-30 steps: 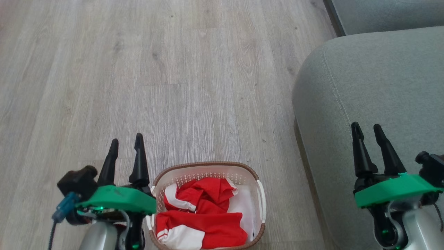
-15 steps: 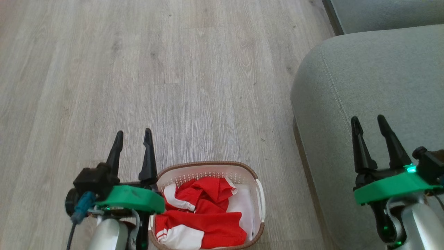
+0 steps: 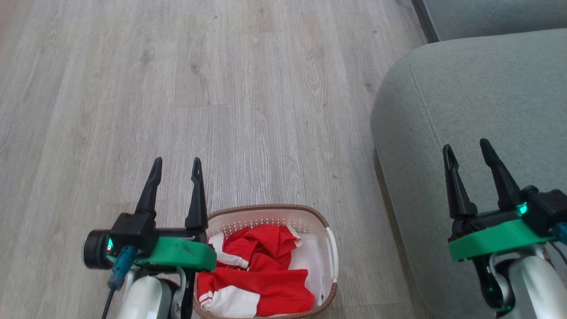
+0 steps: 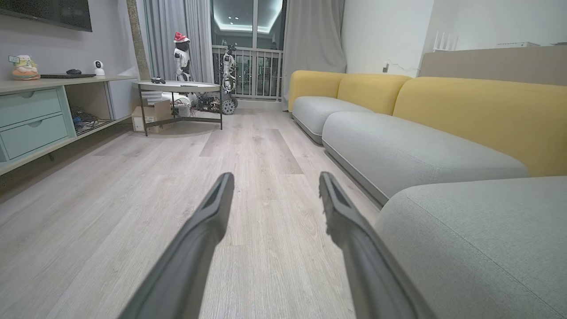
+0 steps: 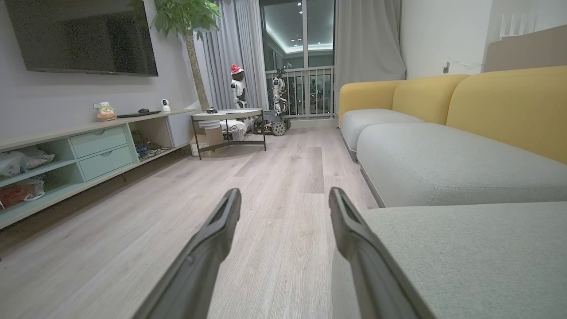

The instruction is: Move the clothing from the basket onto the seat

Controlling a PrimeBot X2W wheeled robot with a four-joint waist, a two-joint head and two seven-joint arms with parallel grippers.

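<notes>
The red clothing [image 3: 261, 274] with white panels lies crumpled in the cream basket [image 3: 328, 283], which stands on the floor at the bottom middle of the head view. My left gripper [image 3: 176, 164] is open and empty, hovering just left of the basket with its fingers pointing away over the floor. Over the grey-green seat [image 3: 478, 88] on the right, my right gripper [image 3: 465, 148] is also open and holds nothing. In the left wrist view the left gripper [image 4: 274, 181] points down the room beside the seat [image 4: 478, 239]. The right wrist view shows the right gripper [image 5: 285, 197] at the edge of the seat [image 5: 465, 248].
Pale wood floor [image 3: 221, 88] stretches ahead of the basket. A long sofa with yellow backs [image 4: 465, 106] runs along the right. Far off stand a round-topped table [image 4: 179, 86], a low cabinet with drawers [image 5: 88, 150] on the left, and balcony doors.
Both arms have risen a little and their fingers reach slightly farther forward. The left gripper has shifted right, closer to the basket. Basket and clothing have stayed put.
</notes>
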